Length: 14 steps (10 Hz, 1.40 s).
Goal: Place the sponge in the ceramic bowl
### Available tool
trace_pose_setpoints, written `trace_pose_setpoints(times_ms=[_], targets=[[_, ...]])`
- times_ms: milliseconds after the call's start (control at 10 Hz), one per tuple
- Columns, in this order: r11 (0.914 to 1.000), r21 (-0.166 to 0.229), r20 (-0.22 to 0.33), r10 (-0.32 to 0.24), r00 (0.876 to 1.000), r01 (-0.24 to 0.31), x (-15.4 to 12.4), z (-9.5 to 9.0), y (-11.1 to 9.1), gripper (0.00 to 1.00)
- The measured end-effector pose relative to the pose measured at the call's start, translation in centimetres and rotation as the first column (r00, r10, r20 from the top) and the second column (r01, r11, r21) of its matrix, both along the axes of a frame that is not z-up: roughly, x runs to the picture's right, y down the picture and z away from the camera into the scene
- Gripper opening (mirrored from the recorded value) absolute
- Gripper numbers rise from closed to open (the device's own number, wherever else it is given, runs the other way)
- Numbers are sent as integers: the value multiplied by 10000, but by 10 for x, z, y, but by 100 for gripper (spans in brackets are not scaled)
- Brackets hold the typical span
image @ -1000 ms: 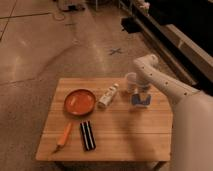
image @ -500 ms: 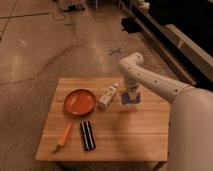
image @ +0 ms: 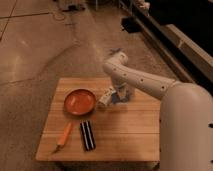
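Note:
The ceramic bowl (image: 80, 102) is a round orange-red dish on the left half of the wooden table (image: 131, 131), and nothing lies in it. My gripper (image: 119, 96) hangs from the white arm just right of the bowl, low over the tabletop. It is shut on the sponge (image: 116, 99), a small blue block that shows only partly between the fingers. A white bottle (image: 106, 96) lies between the gripper and the bowl's right rim.
An orange carrot (image: 65, 135) and a black striped block (image: 87, 135) lie near the table's front left. A pale cup (image: 128, 93) stands just right of the gripper. My white arm and body fill the right side. Bare concrete floor surrounds the table.
The gripper has moved left across the table with the blue sponge, from near the cup towards the bowl. The arm's elbow swung left with it.

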<state>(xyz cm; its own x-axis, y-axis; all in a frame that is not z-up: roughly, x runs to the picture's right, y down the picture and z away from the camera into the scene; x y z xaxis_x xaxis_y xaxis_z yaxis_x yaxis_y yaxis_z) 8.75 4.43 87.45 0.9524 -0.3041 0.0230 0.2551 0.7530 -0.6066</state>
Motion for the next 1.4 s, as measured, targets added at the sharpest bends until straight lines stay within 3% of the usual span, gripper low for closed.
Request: trace_pose_setpoints(times_ms=[300, 600, 800, 1400], targets=[[9996, 149, 212, -251, 9995, 248, -48, 3, -5, 3], [9987, 265, 270, -434, 9987, 427, -65, 4, -8, 3], [9976, 343, 392, -617, 9973, 604, -97, 5, -10, 3], [9930, 582, 714, -1065, 9917, 1024, -149, 9, -13, 3]])
